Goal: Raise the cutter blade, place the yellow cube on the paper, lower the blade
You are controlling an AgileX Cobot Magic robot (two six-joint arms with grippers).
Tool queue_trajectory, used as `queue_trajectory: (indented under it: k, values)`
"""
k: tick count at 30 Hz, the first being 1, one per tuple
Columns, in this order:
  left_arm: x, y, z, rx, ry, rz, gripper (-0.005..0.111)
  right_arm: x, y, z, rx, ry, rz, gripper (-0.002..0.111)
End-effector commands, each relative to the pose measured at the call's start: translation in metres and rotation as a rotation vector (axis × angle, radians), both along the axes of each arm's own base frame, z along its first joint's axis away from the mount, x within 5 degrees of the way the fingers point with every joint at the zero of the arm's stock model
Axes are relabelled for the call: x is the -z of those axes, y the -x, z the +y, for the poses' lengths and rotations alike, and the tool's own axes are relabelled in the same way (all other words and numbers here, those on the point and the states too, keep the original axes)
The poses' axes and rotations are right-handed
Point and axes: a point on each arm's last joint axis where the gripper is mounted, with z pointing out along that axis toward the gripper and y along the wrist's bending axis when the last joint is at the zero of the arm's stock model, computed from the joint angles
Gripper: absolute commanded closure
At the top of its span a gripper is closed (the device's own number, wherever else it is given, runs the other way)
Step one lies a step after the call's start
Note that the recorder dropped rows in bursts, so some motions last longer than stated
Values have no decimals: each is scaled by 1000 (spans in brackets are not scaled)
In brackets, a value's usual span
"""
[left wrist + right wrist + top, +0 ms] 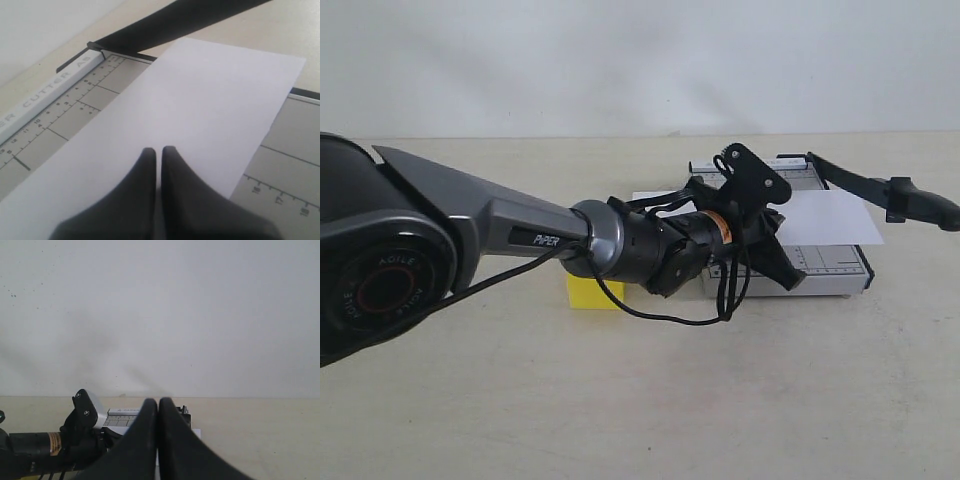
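With the cutter blade (865,183) lifted off the grey trimmer base (840,268) and the white paper (190,100) lying bare across it, the step in hand looks to be fetching the yellow cube (590,293). The cube sits on the table (620,400) near the trimmer's end away from the blade handle, partly hidden behind the left arm. The left gripper (157,151) hangs over the paper with its fingers pressed together on nothing, so it would need to spread wider than the cube, settle squarely over two opposite faces and grip low. The right gripper (158,401), likewise pinched together and empty, points toward the wall.
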Motion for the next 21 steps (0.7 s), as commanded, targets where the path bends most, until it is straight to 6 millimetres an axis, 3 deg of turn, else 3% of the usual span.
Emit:
queue_trajectory:
  k: [1,12,21]
  values:
    - [2,1,-3,-5,30,9,102,1,1,0,3,3,-6,108]
    - [-12,-5,-10,-6,65,-20,102,1,1,0,3,3,-6,108]
    - [-47,-5,-5,13,-69,13,102,1,1,0,3,3,-6,108]
